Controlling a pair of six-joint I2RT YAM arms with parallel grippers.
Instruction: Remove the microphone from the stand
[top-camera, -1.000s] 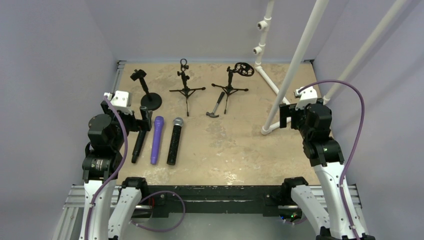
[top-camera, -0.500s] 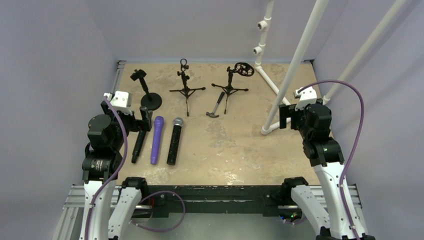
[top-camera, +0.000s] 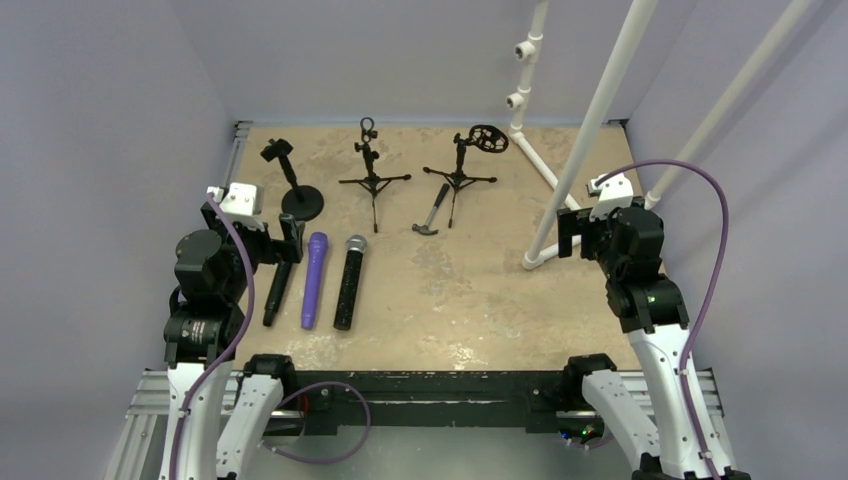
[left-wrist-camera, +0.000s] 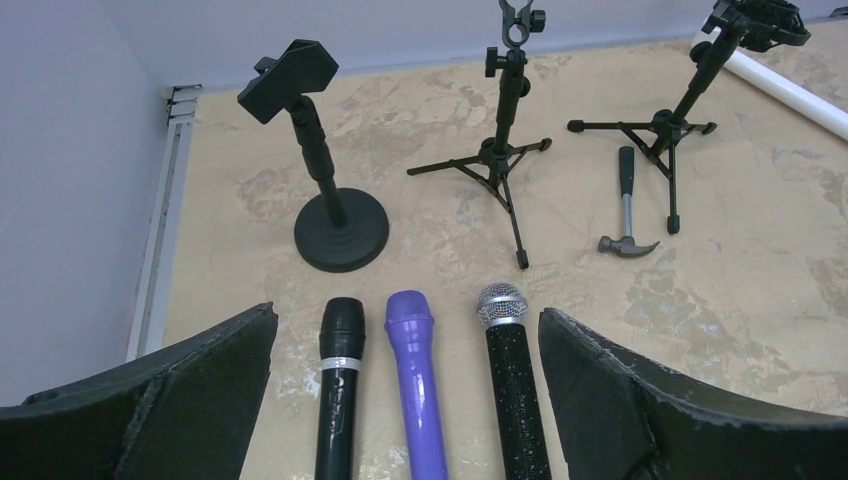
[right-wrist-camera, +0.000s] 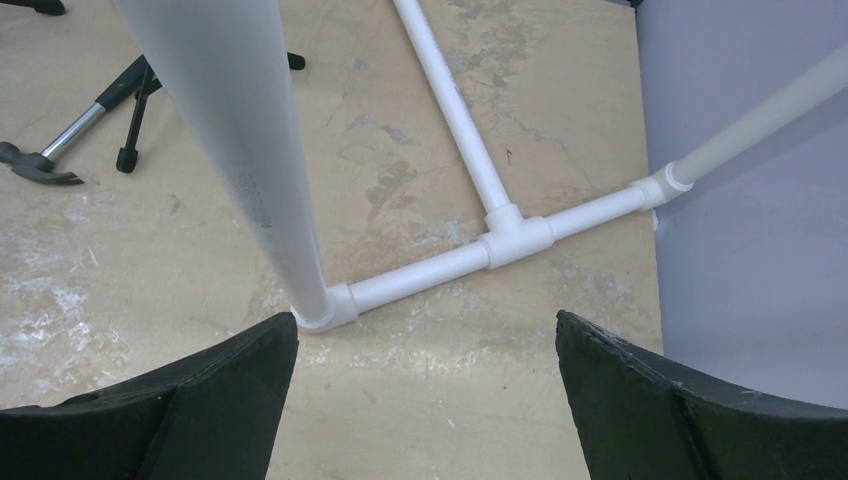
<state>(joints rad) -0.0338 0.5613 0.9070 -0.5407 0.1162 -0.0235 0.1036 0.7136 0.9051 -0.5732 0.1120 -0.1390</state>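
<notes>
1. Left gripper (left-wrist-camera: 407, 330): jaws wide open, holding nothing, over 3 mics lying side by side, bottom centre of wrist view: black plastic mic (left-wrist-camera: 340, 390), purple plastic mic (left-wrist-camera: 418, 390), glittery black mic w/ silver mesh head (left-wrist-camera: 512, 380).
2. Black round-base clip stand (left-wrist-camera: 335, 215) upright above them, apart.
3. Right gripper (right-wrist-camera: 425, 322): wide open, empty, over white PVC pipe frame (right-wrist-camera: 450, 265).

tan mottled worktop (top-camera: 480, 300). left: black microphone (top-camera: 274, 296), purple microphone (top-camera: 312, 282), glittery silver-headed microphone (top-camera: 349, 285). behind: round-based black stand (top-camera: 301, 199), black tripod (top-camera: 373, 181), ring-topped black tripod (top-camera: 460, 178), small hammer (top-camera: 432, 213). right: white pipe frame (top-camera: 545, 165).
</notes>
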